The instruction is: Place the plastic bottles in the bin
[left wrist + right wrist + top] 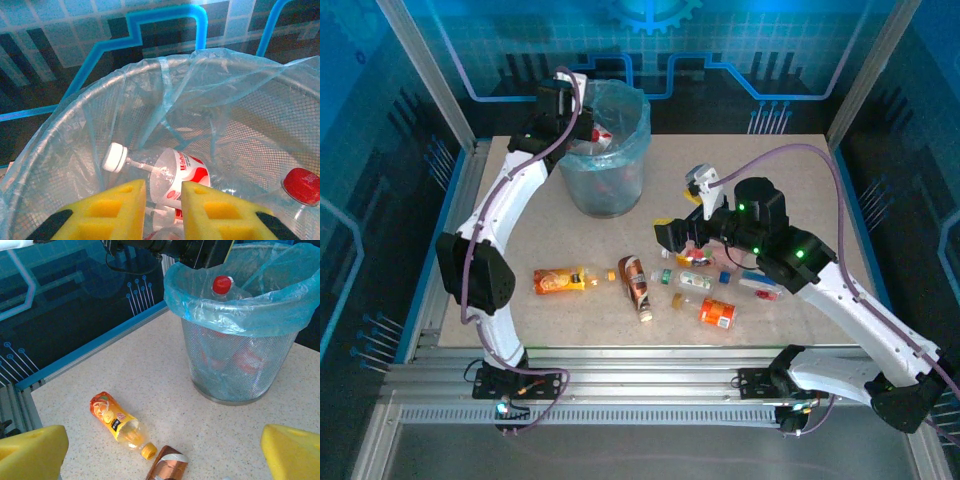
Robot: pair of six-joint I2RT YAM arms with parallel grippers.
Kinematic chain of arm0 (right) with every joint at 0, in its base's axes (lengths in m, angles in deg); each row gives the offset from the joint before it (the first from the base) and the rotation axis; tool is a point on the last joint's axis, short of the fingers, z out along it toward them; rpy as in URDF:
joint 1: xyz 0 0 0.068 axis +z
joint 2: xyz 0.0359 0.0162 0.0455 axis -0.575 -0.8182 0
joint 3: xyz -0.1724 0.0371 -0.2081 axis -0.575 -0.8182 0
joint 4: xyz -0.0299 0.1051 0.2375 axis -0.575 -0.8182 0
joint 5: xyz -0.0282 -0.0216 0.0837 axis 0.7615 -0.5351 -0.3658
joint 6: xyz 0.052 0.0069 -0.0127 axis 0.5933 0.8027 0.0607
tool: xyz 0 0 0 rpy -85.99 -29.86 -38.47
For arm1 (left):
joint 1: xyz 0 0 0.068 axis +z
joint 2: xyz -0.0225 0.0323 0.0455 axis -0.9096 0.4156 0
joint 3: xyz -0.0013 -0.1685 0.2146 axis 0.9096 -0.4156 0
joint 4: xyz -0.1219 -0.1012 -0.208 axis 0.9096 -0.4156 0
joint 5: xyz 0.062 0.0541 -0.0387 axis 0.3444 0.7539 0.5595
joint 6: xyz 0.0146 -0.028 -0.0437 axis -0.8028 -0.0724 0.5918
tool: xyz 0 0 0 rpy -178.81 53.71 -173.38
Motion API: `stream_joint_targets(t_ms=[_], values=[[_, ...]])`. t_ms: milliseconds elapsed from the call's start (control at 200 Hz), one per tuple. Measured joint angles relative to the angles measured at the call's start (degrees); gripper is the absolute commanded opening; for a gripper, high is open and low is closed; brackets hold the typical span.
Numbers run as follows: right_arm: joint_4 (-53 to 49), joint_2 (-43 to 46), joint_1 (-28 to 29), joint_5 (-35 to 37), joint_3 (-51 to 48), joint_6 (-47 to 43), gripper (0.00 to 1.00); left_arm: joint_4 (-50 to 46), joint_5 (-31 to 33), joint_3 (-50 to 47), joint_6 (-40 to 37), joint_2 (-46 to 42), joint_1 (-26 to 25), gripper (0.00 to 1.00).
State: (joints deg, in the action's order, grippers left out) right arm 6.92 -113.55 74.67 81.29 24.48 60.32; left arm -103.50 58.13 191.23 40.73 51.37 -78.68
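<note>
The bin (610, 175), wire mesh lined with a blue bag, stands at the table's far left. My left gripper (582, 128) hangs over its rim. In the left wrist view that gripper (163, 192) has its yellow pads drawn nearly together with nothing between them. Below lie a white-capped, red-labelled bottle (175, 170) and a red-capped one (301, 186). On the table lie an orange bottle (560, 281), a brown one (636, 285) and several more (717, 313). My right gripper (682, 215) is wide open above the table (165, 440), to the right of the bin.
Metal rails (650, 375) run along the table's near edge, and blue-lit panels (650, 50) wall in the back and sides. Bare tabletop (165, 385) lies between the bin (235, 360) and the fallen bottles. The brown bottle (167, 467) rests right beside the orange one's cap.
</note>
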Motion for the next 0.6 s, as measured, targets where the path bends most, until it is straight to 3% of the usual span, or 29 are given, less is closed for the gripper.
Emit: stream_joint_targets(t_ms=[225, 470, 600], values=[[0.0, -0.02, 0.0, -0.07, 0.0, 0.0, 1.0, -2.64, -1.4, 0.15, 0.92, -0.35, 0.0, 0.24], [0.0, -0.02, 0.0, -0.22, 0.0, 0.02, 1.0, -13.18, -4.85, 14.34, 2.4, 1.29, -1.68, 0.22], [0.0, -0.02, 0.0, -0.22, 0.0, 0.02, 1.0, -16.98, -6.12, 16.72, 2.89, 1.51, -3.15, 0.21]])
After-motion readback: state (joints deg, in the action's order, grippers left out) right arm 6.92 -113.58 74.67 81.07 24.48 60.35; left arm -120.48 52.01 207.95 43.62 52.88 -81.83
